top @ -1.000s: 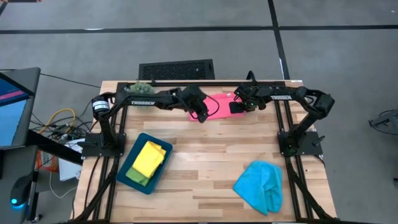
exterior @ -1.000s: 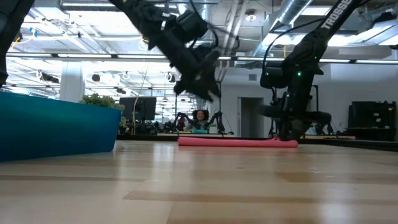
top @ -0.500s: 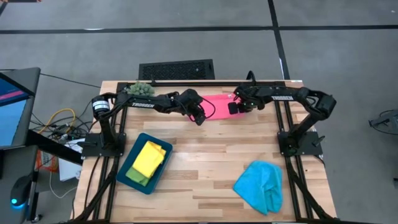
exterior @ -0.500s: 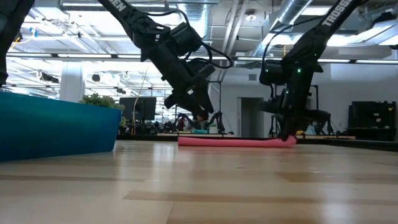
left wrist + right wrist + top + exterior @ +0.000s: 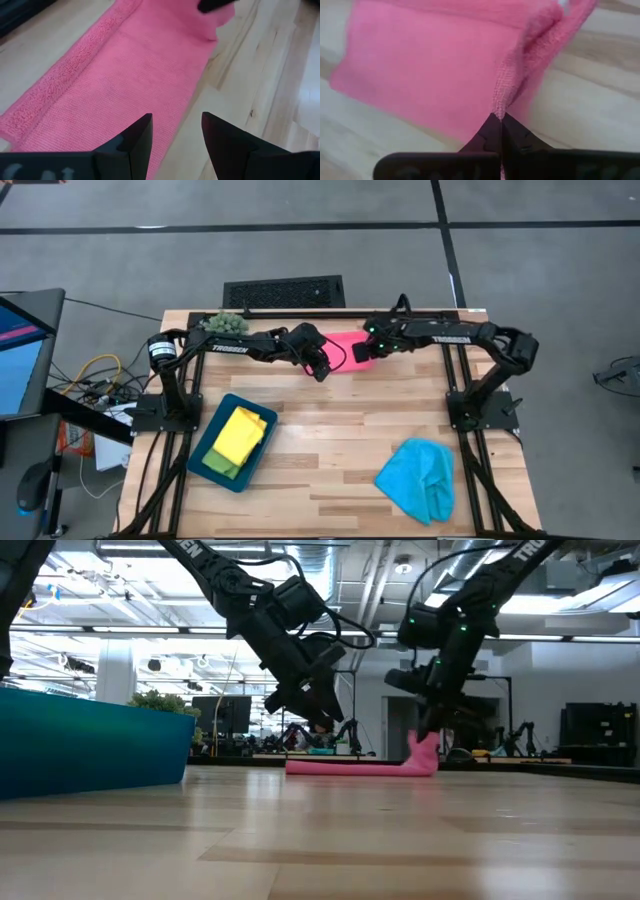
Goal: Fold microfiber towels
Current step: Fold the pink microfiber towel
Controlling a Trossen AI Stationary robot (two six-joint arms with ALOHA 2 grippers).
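Folding step in hand: right gripper [image 5: 500,120] pinches end of soft pink microfiber towel [image 5: 345,346] at table's far middle, lifting it. Left gripper [image 5: 175,131] hovers just above towel, fingers apart, empty. Next: carry edge across, lay flat.

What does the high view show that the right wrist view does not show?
Only the high view shows the whole table: the teal tray holding the yellow towel, the light blue towel near the front right, the plant ball at the back left, and the left gripper open over the pink towel's left end. Only the right wrist view shows the right gripper shut on a pinched edge of the cloth. Both show the pink towel lying on the wood.
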